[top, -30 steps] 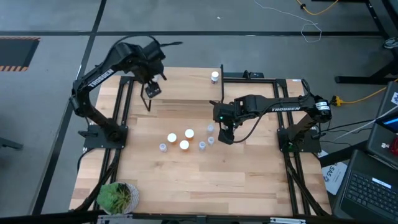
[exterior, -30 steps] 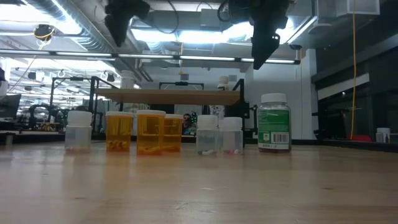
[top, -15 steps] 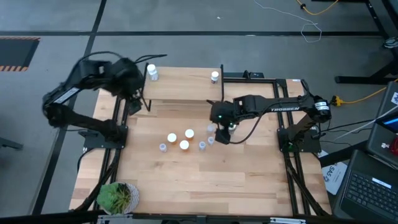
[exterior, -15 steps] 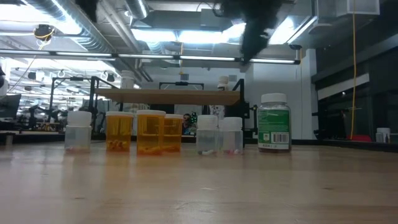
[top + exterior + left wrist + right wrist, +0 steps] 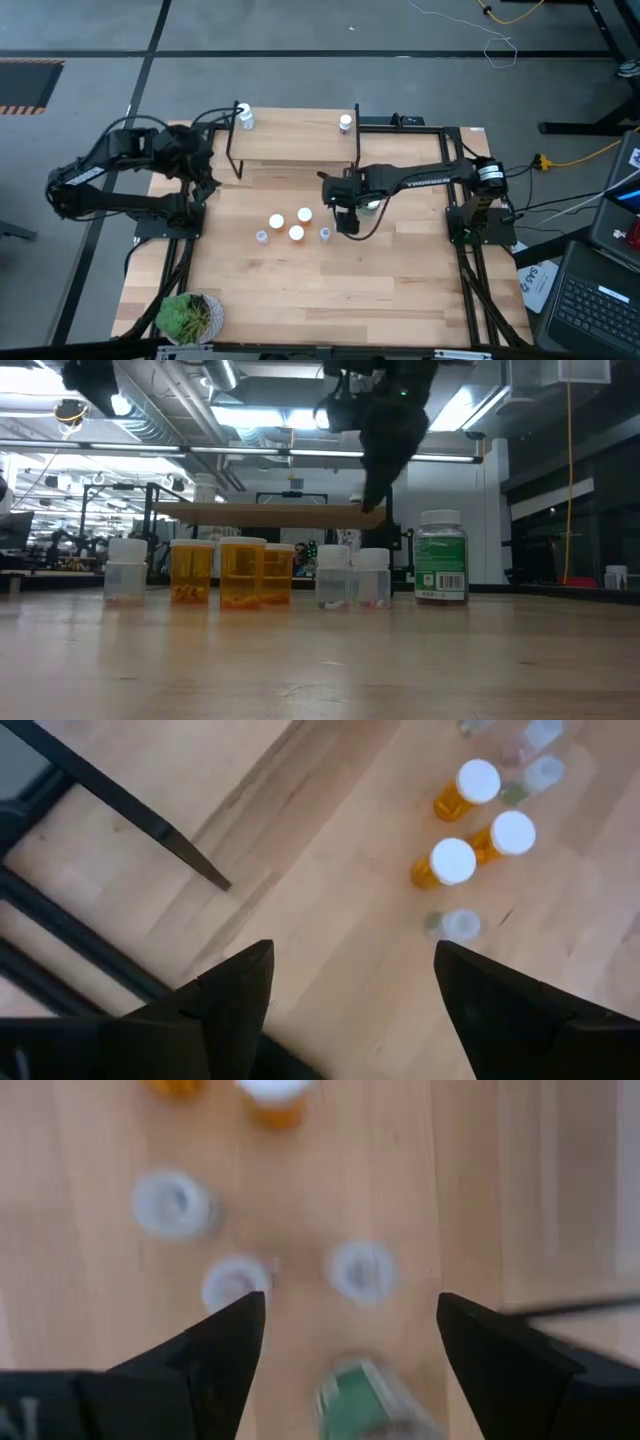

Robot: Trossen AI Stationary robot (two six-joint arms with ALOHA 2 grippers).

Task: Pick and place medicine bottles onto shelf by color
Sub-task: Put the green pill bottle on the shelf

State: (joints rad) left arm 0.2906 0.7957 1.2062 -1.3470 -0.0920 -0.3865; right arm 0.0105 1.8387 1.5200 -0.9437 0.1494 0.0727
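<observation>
Bottles [image 5: 296, 226] upright mid-table — two on shelf [image 5: 295, 135].

Three orange plastic bottles [image 5: 452, 868] are showing white caps on the pale wood desk [image 5: 300, 280]. A green-labelled bottle [image 5: 441, 557] is wearing white too.

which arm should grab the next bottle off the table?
Right. The right gripper hangs open directly above the clear bottles and green bottle. The left gripper is off by the table's left edge, away from them.
</observation>
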